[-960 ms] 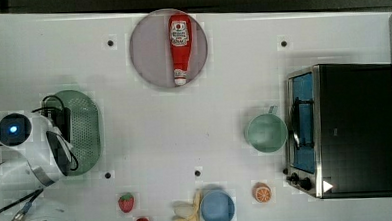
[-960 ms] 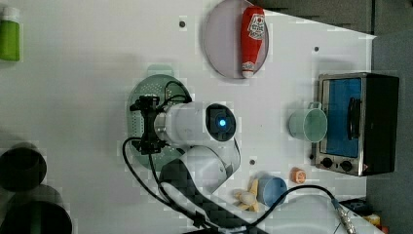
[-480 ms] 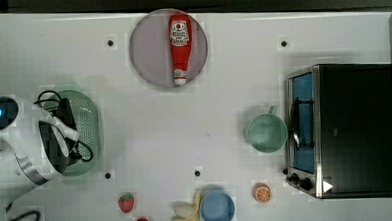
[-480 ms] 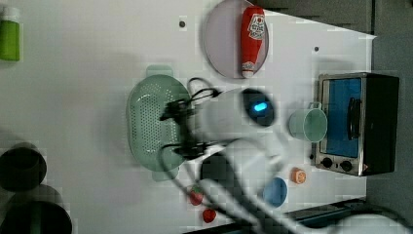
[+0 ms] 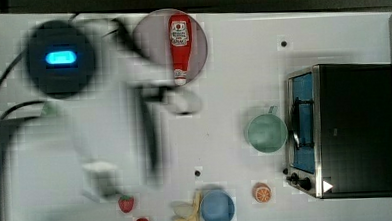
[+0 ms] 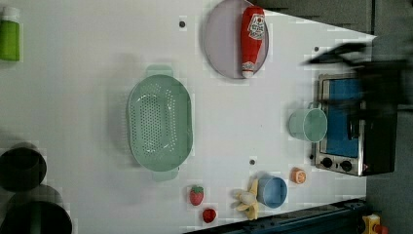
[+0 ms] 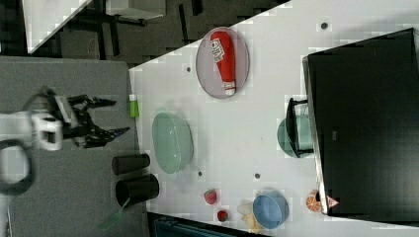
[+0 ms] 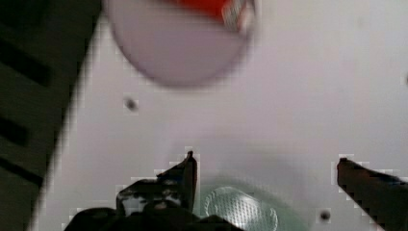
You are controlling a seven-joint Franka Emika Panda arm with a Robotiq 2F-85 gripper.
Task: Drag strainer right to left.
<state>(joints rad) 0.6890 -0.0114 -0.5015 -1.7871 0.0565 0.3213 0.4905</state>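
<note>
gripper (image 7: 106, 117): fingers spread wide, holding nothing, high and off the right view's left table edge, so judged clear of the work | strainer (image 6: 159, 124): rests free on the table's left part in the left view, fitting a finished drag | plate (image 6: 224, 39) with ketchup bottle (image 6: 252, 36): well apart, untouched | cup (image 6: 308, 125): beside the oven (image 6: 353, 126)

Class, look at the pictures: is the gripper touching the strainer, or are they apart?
Apart. In the right view the gripper hangs with jaws open, off the table's edge, with bare surface between it and the strainer.
</note>
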